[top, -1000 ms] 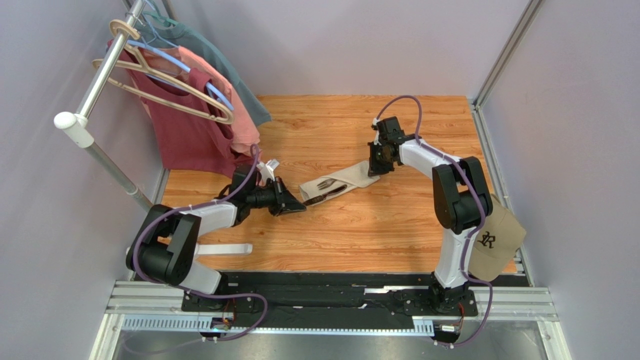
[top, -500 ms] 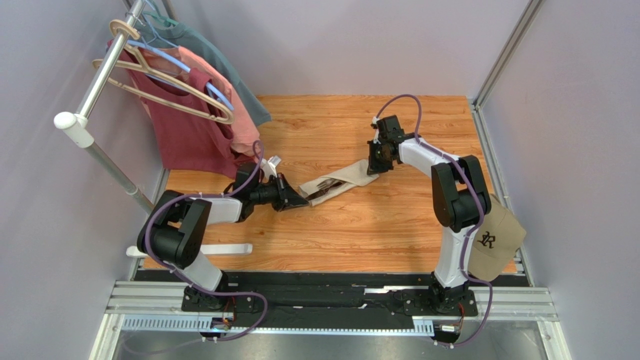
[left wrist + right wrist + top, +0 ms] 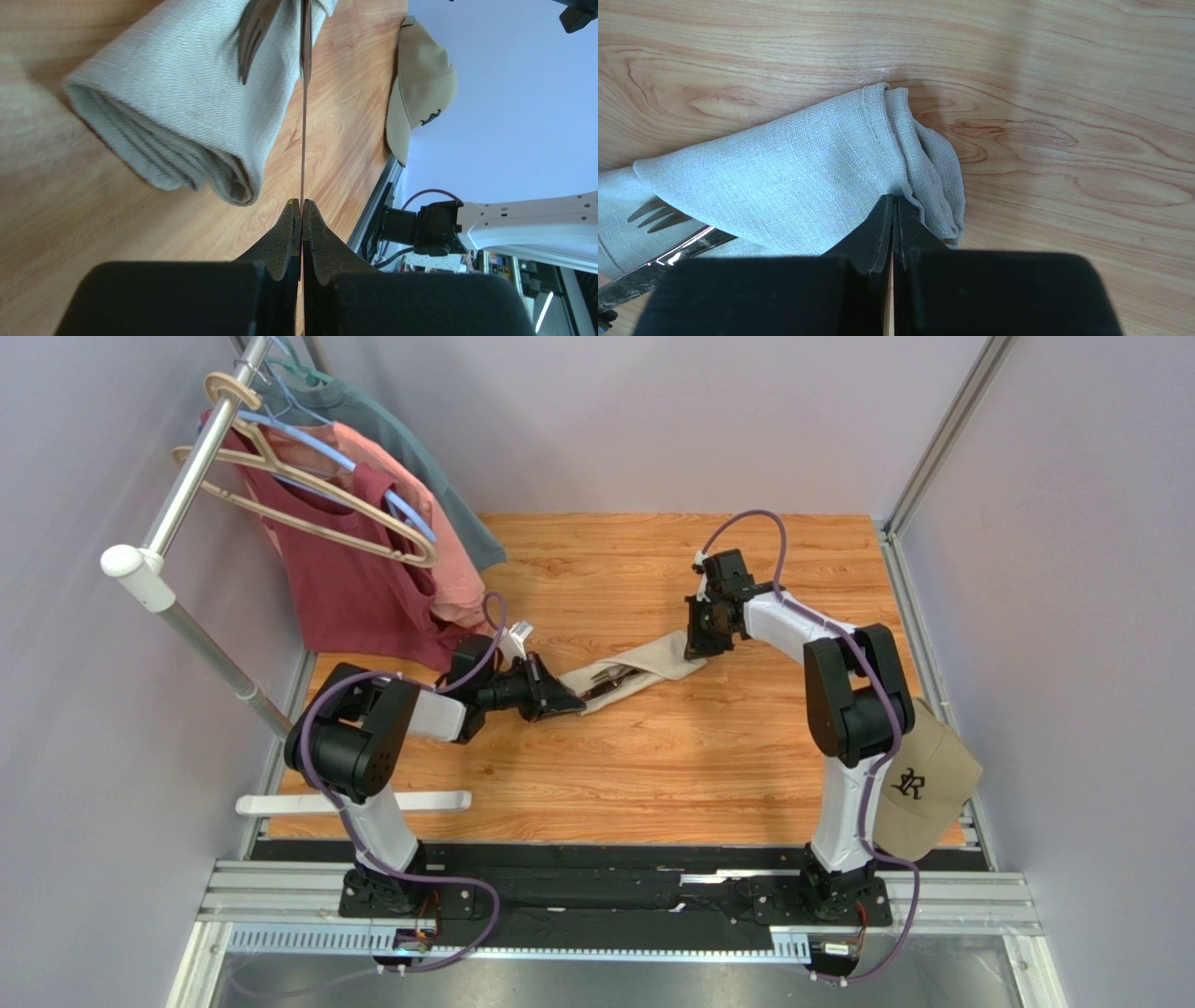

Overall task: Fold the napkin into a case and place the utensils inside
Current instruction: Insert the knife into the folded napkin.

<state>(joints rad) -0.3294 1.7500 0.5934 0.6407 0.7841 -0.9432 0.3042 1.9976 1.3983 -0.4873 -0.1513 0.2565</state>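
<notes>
The beige napkin (image 3: 648,669) lies folded into a narrow case across the middle of the wooden table (image 3: 673,756). In the left wrist view the napkin (image 3: 175,119) shows its rolled open end, with the dark fork (image 3: 254,35) lying in it. My left gripper (image 3: 302,204) is shut on the knife (image 3: 304,105), seen edge-on as a thin line running into the cloth. My right gripper (image 3: 894,201) is shut, its tips pressed on the napkin's (image 3: 808,175) far folded end. Fork tines (image 3: 653,212) and the knife blade (image 3: 661,260) show at the left there.
A tan cap (image 3: 926,777) sits at the table's right edge beside the right arm. Red and pink shirts (image 3: 372,560) hang on a rack at the back left, close to the left arm. A white bar (image 3: 358,802) lies near the front left.
My left arm has reached further right, carrying the knife deeper into the case. The napkin's near end has shifted slightly up and right. The right gripper has stayed on the far end.
</notes>
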